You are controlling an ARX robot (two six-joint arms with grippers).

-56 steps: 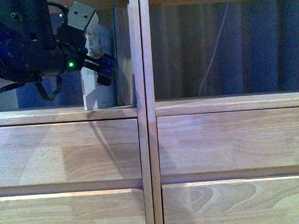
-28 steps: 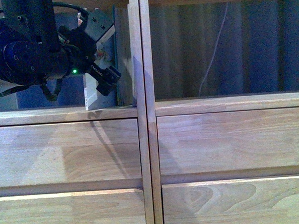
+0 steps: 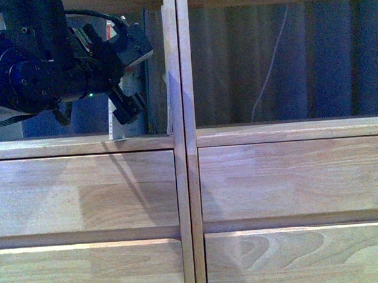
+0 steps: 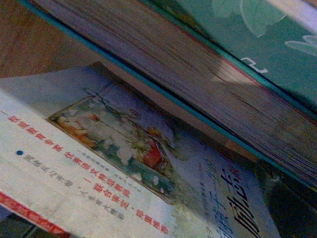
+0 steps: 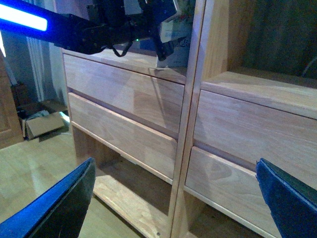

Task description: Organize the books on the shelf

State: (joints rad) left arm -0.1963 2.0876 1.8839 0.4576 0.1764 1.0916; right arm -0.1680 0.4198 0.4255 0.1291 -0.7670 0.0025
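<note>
The left hand (image 3: pixel 128 78), grip impossible to judge, has swung right, pressing the white book (image 3: pixel 115 124) toward the green-edged book (image 4: pixel 267 49) by the shelf divider (image 3: pixel 179 85), so it looks nearly shelved.

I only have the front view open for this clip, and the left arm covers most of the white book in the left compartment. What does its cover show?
Observer: The left wrist view shows the white paperback: its cover has a colourful picture, red lines of Chinese text and large black title characters.
Operator: Is anything beside it?
Observer: Yes, a thicker teal-edged book lies right alongside it, page block facing the camera.
Operator: And the right arm? It is not in my view.
Observer: The right hand is open and empty, back from the shelf, facing its drawer fronts.
</note>
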